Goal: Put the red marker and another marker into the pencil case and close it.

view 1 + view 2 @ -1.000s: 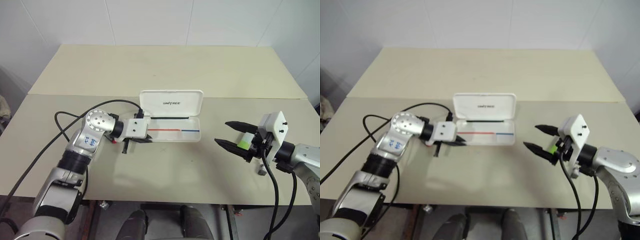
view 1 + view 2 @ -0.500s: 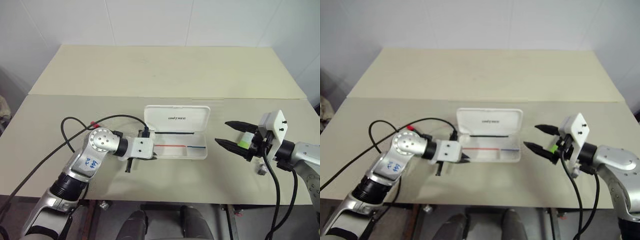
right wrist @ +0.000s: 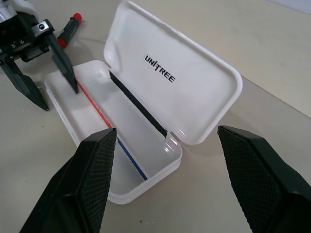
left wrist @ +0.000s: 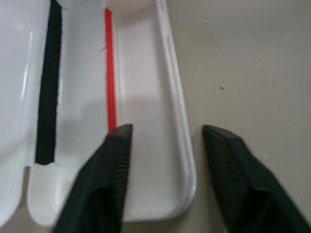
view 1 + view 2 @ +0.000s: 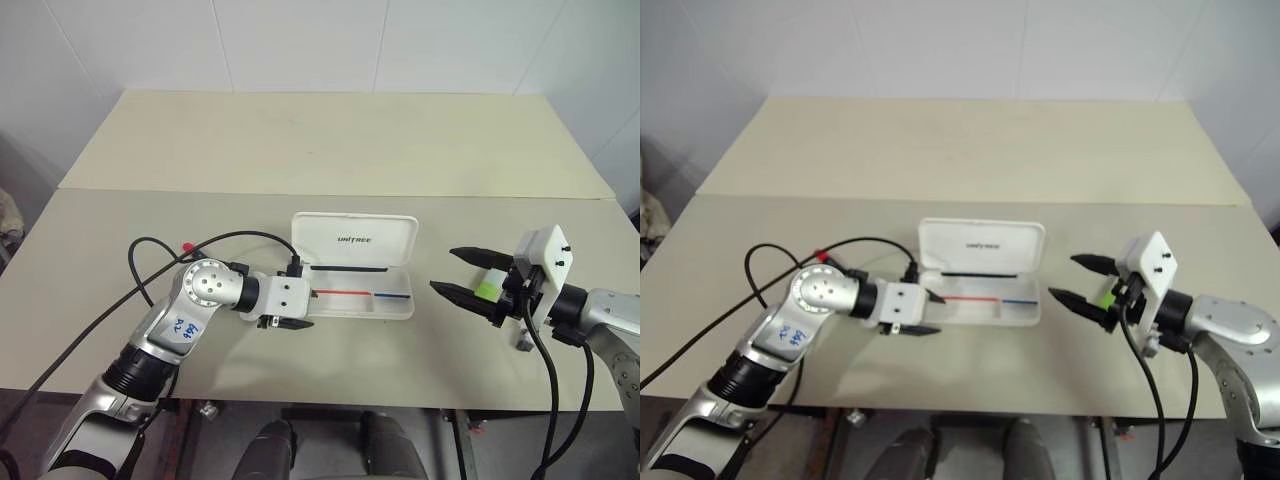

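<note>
The white pencil case [image 5: 398, 308] lies open at the table's middle, lid [image 3: 170, 73] standing up, its tray bare but for a red-blue stripe and a black strip along the hinge side. My left gripper [image 5: 305, 308] is open at the case's left end, one finger [image 4: 116, 160] inside the tray, the other [image 4: 228, 165] outside on the table, the front wall between them. The red marker [image 3: 70, 29] lies on the table to the left, behind my left arm's cable [image 5: 188, 245]. My right gripper [image 5: 465, 275] hangs open and empty right of the case. The yellow-green marker [image 5: 487, 285] shows between its fingers, on the table.
A small grey metal bit [image 5: 521, 341] lies near the table's front right edge. A black cable [image 5: 140, 270] loops over the table beside my left arm. The far half of the table [image 5: 330, 140] is bare.
My left gripper has gone from shut to open and drawn back toward me. The case has shifted a little to the right and nearer. The right arm has not moved.
</note>
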{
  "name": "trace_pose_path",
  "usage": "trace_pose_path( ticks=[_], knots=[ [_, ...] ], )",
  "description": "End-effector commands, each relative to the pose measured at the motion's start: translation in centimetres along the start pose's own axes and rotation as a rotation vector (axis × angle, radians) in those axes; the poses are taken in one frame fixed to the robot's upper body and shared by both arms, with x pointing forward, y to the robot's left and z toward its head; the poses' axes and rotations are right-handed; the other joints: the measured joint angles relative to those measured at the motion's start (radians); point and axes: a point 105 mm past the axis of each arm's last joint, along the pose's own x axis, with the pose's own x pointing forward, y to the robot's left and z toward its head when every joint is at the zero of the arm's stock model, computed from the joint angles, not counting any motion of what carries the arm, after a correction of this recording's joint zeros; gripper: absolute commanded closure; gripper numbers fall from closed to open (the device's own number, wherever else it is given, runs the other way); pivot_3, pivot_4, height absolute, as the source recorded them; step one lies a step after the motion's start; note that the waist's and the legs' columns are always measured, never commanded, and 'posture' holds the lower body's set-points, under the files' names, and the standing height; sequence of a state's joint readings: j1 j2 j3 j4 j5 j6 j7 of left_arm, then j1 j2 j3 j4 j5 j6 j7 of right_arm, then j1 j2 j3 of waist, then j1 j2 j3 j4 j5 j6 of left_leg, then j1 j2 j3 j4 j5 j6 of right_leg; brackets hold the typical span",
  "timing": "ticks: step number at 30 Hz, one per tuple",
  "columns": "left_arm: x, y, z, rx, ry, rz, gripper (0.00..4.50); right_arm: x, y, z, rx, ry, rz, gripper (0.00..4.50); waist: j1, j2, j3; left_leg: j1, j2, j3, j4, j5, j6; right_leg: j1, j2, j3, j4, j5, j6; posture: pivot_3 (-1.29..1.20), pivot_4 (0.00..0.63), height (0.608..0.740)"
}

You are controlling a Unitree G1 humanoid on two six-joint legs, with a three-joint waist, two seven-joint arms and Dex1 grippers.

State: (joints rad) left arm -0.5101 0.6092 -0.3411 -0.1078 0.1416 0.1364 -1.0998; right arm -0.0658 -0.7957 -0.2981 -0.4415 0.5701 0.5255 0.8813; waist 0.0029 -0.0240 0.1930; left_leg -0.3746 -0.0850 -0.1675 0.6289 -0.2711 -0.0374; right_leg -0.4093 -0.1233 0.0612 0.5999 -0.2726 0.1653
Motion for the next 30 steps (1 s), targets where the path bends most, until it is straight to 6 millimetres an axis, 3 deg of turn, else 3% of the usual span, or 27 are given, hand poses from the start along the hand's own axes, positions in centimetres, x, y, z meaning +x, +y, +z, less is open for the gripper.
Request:
trace_pose_path(
  ticks=[1, 3, 4, 21, 26, 30],
  knots=[
    [0.6, -0.4, 1.1, 0.031, -0.034, -0.011, 0.83, -0.3, 0.2, 1.2, -0.059, -0.019, 0.001, 0.97, 0.001, 0.0, 0.0, 0.0, 0.0, 0.0, 0.0, 0.0, 0.0, 0.0, 0.0, 0.0, 0.0, 0.0, 0.0, 0.0, 0.15, 0.74],
    [0.7, -0.6, 1.8, 0.042, -0.056, -0.01, 0.14, -0.3, 0.1, 1.3, -0.061, -0.02, 0.003, 0.97, 0.002, 0.0, 0.0, 0.0, 0.0, 0.0, 0.0, 0.0, 0.0, 0.0, 0.0, 0.0, -0.001, 0.0, 0.0, 0.0, 0.15, 0.74],
    [0.7, -0.6, 2.1, 0.048, -0.065, -0.009, 0.03, -0.3, 0.1, 1.3, -0.061, -0.021, 0.004, 0.97, 0.003, 0.0, 0.0, 0.0, 0.0, 0.0, 0.0, 0.0, 0.0, 0.0, 0.0, 0.0, -0.001, 0.0, 0.0, 0.0, 0.15, 0.74],
    [-0.6, -2.0, 6.2, -0.008, -0.166, 0.022, 0.03, 0.2, -0.2, 1.4, -0.066, -0.014, 0.053, 0.97, 0.004, 0.0, 0.0, -0.001, 0.0, 0.001, 0.0, 0.0, 0.0, 0.0, 0.0, 0.0, -0.002, 0.0, 0.0, 0.0, 0.15, 0.74],
    [-1.3, -1.3, 7.8, -0.046, -0.222, 0.091, 0.03, 0.3, -0.3, 1.5, -0.066, -0.014, 0.071, 0.97, 0.005, 0.0, 0.0, -0.001, 0.0, 0.001, 0.0, 0.0, 0.0, 0.0, 0.0, 0.0, -0.002, 0.0, 0.0, 0.0, 0.15, 0.74],
    [-2.5, 0.4, 8.7, -0.102, -0.264, 0.216, 0.03, 0.6, -0.4, 1.5, -0.07, -0.014, 0.096, 0.97, 0.004, 0.0, 0.0, -0.001, 0.0, 0.001, 0.0, 0.0, 0.0, 0.0, 0.0, 0.0, -0.002, 0.0, 0.0, 0.0, 0.15, 0.74]
  ],
)
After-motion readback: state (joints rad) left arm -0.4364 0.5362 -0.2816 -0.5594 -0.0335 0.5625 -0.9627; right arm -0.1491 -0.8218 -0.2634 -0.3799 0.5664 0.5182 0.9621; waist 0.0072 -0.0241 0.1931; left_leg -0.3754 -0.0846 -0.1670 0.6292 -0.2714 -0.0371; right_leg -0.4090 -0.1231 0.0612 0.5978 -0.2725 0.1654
